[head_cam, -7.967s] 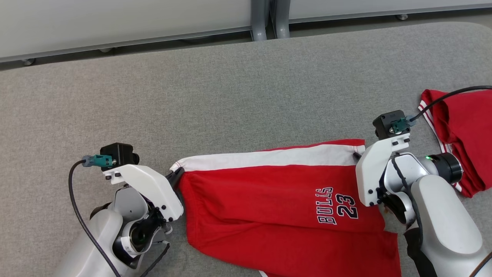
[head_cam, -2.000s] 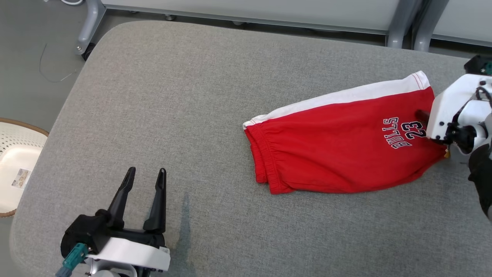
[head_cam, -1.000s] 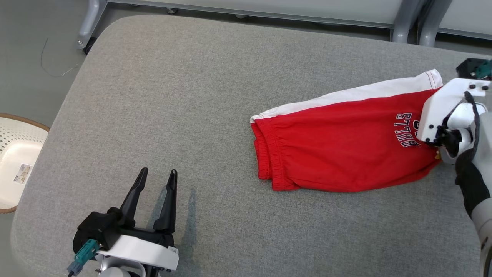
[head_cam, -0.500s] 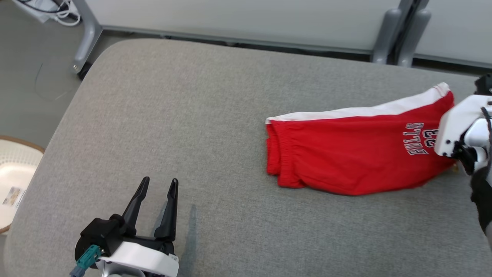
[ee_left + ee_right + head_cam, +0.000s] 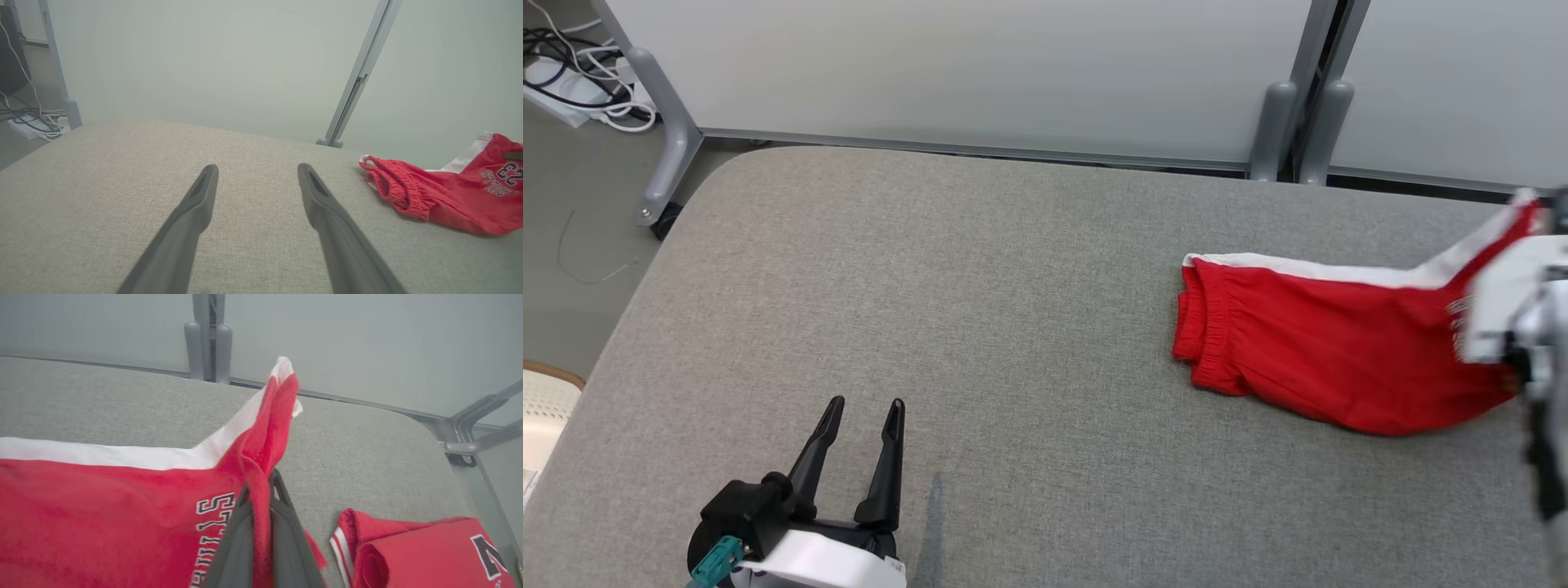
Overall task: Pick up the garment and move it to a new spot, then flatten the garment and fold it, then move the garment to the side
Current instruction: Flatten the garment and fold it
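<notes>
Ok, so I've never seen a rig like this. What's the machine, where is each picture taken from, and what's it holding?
This is a two-armed wheeled robot. One picture looks down from its head; the other two look along each arm's jaws. On the grey padded table lie red shorts with a white stripe. The right jaws are shut on one end, holding it raised. The left jaws stand open, empty. A second red garment lies nearby.
</notes>
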Controlling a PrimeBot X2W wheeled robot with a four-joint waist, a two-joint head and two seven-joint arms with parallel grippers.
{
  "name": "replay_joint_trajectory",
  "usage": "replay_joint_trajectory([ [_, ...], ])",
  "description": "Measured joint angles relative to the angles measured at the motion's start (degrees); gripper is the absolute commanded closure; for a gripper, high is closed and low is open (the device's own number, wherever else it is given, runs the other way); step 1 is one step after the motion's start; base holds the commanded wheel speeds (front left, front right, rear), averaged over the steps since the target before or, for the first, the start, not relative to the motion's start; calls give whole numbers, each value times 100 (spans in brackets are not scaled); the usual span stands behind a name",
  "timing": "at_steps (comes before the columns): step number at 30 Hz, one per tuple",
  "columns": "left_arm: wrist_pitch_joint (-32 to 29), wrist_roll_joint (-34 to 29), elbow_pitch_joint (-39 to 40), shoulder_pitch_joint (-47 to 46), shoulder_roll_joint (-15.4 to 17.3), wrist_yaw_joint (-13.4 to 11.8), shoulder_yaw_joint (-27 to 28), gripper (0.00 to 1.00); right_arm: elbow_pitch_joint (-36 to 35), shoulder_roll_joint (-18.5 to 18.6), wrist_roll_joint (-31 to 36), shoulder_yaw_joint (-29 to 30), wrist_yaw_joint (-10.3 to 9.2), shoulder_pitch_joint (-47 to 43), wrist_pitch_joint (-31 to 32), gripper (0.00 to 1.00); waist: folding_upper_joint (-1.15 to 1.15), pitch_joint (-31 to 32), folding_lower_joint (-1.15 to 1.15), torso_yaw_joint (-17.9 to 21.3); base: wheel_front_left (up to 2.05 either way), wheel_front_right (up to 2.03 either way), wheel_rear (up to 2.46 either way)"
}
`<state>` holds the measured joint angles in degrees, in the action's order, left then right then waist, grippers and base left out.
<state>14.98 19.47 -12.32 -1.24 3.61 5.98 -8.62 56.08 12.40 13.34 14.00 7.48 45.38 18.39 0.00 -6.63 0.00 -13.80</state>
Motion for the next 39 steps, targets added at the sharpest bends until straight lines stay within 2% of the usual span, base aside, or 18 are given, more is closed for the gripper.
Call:
replay_joint_trajectory([
  [3, 0, 33, -30, 43, 1, 0, -7, 0, -137, -470, -126, -508, 2, -46, 101, 100, 0, 49, 0, -7, 0, 0, 0],
  [5, 1, 40, -41, 71, -3, 0, -14, 0, -185, -626, -289, -834, 2, -64, 204, 100, 0, 75, 0, -15, 0, 0, 0],
  [10, 1, 81, -82, 86, -13, 1, -67, 0, -335, -778, -730, -1414, 2, -90, 458, 100, 0, 81, 0, -58, 0, 0, 0],
  [22, 1, 131, -133, 87, -25, 7, -133, 0, -422, -950, -1540, -1840, 2, -105, 731, 100, 0, 71, 0, -379, 0, 0, 0],
  [26, 0, 130, -135, 87, -27, 7, -152, 0, -347, -957, -2048, -2203, 2, -116, 755, 100, 0, 36, 0, -455, 0, 0, 0],
  [27, 1, 131, -140, 87, -31, 8, -162, 0, -325, -958, -2351, -2364, 1, -142, 725, 76, 0, 24, 0, -475, 0, 0, 0],
  [28, 1, 131, -140, 87, -31, 8, -162, 0, -325, -958, -2351, -2364, 1, -142, 725, 0, 0, 24, 0, -475, 0, 0, 0],
  [30, 1, 130, -152, 87, -34, 8, -167, 0, -411, -955, -3082, -2474, 1, -162, 630, 0, 0, 37, 0, -471, 0, 0, 0],
  [31, 0, 129, -162, 87, -35, 8, -166, 0, -599, -960, -3712, -2610, 1, -174, 628, 0, 0, 70, 0, -453, 0, 0, 0],
  [33, 1, 121, -159, 107, -26, 7, -151, 0, -836, -973, -4119, -2633, 1, -166, 503, 0, 0, 110, 0, -417, 0, 0, 0],
  [36, 1, 109, -119, 170, -3, -1, -115, 0, -979, -925, -3966, -2387, 1, -132, 212, 0, 0, 177, 0, -341, 0, 0, 0],
  [39, 0, 91, -79, 208, 15, -2, -85, 0, -945, -506, -3483, -2020, 2, -160, 16, 0, 0, 229, 0, -274, 0, 0, 0],
])
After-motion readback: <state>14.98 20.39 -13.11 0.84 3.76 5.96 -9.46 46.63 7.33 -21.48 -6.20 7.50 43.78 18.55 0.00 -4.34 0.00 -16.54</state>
